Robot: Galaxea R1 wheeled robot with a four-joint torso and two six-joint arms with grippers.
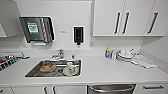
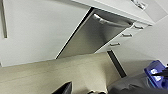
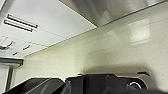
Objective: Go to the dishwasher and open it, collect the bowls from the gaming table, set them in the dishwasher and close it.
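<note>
Neither wrist view lets me make out whether the jaws are parted or closed, so for both arms I cannot tell; nothing appears to be carried. Outward from the left arm, the dishwasher fills the middle of the left wrist view: a brushed steel front with its bar handle along the upper edge, set flush between white cabinet doors and a column of drawers. The pale floor lies between the arm and that front. From the right arm, a corner of the same steel front shows above the floor, with white cabinet fronts beside it.

In the head view the robot faces the counter, the dishwasher's top edge and handle sitting just below the worktop, right of the sink (which holds some crockery, perhaps a bowl and a mug, though it is too blurred to be sure). Stacked dishes stand further right by the wall.

By my reading, the drive to the appliance is not yet done. The door looks closed, so opening it, fetching the bowls, loading them and shutting it all remain.
</note>
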